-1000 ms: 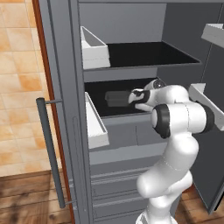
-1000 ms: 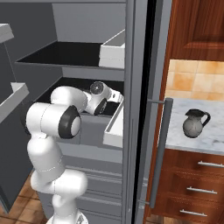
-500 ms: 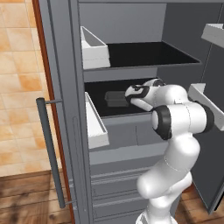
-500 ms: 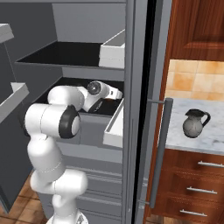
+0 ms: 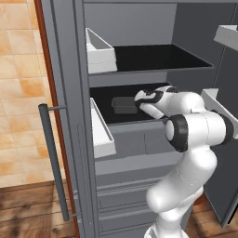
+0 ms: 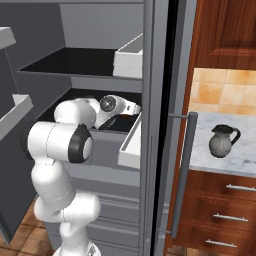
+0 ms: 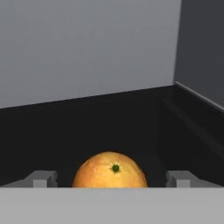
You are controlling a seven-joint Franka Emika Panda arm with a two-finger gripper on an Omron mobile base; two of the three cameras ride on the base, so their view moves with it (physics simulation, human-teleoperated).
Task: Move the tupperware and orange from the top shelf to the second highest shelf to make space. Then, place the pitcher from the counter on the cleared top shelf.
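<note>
- Top shelf [image 5: 158,58] looks cleared; the tupperware [image 5: 123,105] sits on the second highest shelf [image 5: 118,116].
- The orange [image 7: 109,171] lies on that shelf between the spread fingers [image 7: 41,178], nothing pinched.
- Left to do: the pitcher [image 6: 222,141], on the marble surface [image 6: 240,159] in the right base view.
- Hand view gives the orange; left base view gives the tupperware.

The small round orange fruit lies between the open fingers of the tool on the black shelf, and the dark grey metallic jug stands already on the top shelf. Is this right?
Not quite. The dark grey metallic jug stands on the white marble counter, as the right base view shows. The rest holds: the small round orange fruit lies between the fingers of the open tool on the black shelf.
</note>
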